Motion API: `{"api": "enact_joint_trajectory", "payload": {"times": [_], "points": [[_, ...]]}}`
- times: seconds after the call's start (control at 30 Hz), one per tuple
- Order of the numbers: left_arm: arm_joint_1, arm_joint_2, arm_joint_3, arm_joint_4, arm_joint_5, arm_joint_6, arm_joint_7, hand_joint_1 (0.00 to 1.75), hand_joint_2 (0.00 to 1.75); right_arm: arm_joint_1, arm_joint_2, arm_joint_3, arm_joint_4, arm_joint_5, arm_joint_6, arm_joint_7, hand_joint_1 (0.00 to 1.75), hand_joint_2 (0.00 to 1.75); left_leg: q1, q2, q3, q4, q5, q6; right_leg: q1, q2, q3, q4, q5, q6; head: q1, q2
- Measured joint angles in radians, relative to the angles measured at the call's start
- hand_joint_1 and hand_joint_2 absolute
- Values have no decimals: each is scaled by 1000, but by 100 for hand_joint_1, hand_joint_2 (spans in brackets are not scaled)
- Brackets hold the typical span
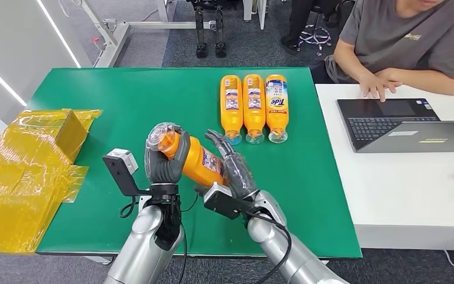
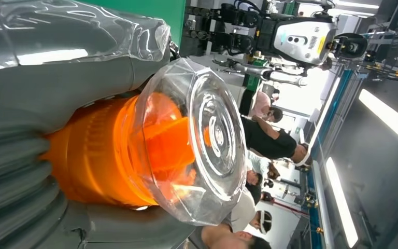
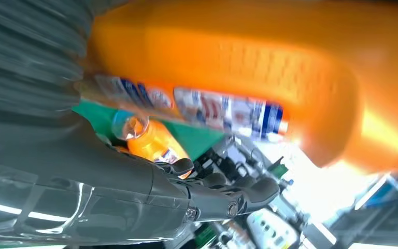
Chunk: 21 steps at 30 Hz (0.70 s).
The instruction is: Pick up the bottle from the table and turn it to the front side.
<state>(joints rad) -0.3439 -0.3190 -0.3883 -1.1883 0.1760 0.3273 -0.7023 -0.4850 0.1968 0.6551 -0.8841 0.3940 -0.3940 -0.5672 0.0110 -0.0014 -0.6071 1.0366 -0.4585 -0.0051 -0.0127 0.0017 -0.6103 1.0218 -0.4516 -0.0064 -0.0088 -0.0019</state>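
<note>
At lower centre, the bottle (image 1: 196, 158) is held above the bench (image 1: 130, 100), gripped by the left robot hand (image 1: 164, 158) at its cap and released by the open right robot hand (image 1: 232, 168). Handover to the left hand is judged underway; moving the right hand away seems next.

Bottle (image 1: 198, 161): glossy orange plastic, clear faceted plastic cap (image 2: 202, 140), paper label. Table (image 1: 124, 100): matt green surface. Crinkled glossy yellow film (image 1: 23, 171) at left edge.

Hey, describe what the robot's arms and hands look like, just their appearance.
Both arms are silver tubes with black cables running along them. The left hand and right hand are dark grey with ribbed covers, wrapped in clear glossy plastic. A black bracket sits at each wrist; the left one carries a small white box.
</note>
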Motion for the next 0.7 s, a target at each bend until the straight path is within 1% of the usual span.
{"api": "enact_joint_trajectory", "payload": {"times": [0.1,0.13,0.27,0.43,0.57,0.7], "points": [[1,-1,0,0,-3,-11,0,175,175,25,0,-8,-27,-39,-44,-22,0,0,0,0,0,0,0,0,0,0,0,0,0,0,0,0],[2,-1,0,0,-3,-16,0,175,175,37,0,-12,-45,-54,-59,-33,0,0,0,0,0,0,0,0,0,0,0,0,0,0,0,0],[10,0,0,-8,-8,-44,0,175,175,92,-6,-29,-153,-118,-129,-85,0,175,0,0,-1,0,0,0,0,0,0,0,0,0,0,0],[22,2,0,-37,-40,-40,0,175,175,157,-11,-43,-281,-187,-179,-124,0,175,0,0,-1,0,0,0,0,0,0,0,0,0,0,0],[33,8,0,-58,-70,-14,0,175,175,197,-13,-47,-371,-224,-222,-131,0,175,0,0,0,0,0,0,0,0,0,0,0,0,0,0],[47,13,-1,-70,-85,2,0,175,175,220,-17,-47,-434,-240,-239,-132,0,175,0,0,0,0,0,0,0,0,0,0,0,0,0,0]]}}
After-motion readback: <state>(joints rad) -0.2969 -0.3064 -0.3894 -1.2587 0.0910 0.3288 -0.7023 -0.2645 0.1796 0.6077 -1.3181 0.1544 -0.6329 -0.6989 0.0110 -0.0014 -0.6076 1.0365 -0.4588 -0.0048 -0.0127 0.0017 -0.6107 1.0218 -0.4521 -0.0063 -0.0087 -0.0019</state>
